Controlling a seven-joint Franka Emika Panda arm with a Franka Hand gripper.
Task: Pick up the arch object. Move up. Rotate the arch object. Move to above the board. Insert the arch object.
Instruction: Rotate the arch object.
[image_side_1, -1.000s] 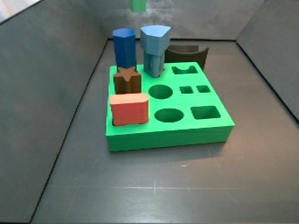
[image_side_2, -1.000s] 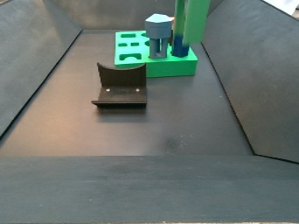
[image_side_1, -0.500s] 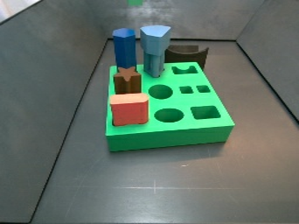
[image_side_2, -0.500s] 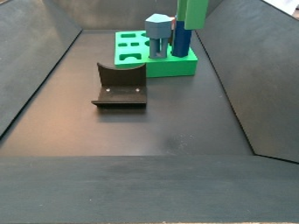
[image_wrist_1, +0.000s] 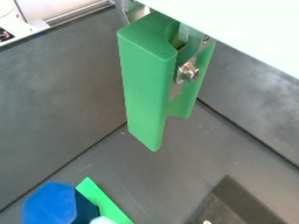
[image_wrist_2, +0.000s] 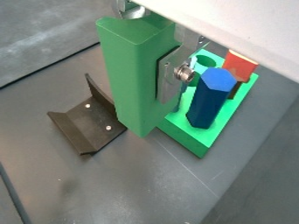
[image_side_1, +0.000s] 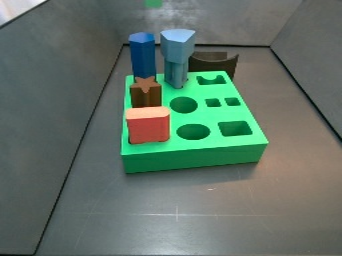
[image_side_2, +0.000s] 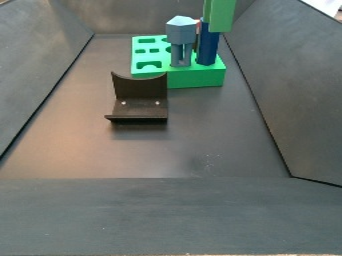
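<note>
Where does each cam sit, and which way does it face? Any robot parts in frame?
Wrist views: on the arm, looking down past the gripper and the green block at its fingers. One shows a blue prism, one the board and fixture.
Side view: high, at the board's red cube end, facing the fixture behind; only the block's tip shows.
Side view: opposite end, fixture nearest, block hanging above the board.
Shared: both side views show the board and fixture.

Matt green plastic board (image_side_1: 201, 148), silver metal pincer (image_wrist_1: 187, 63), matt dark floor (image_side_2: 160, 150)
</note>
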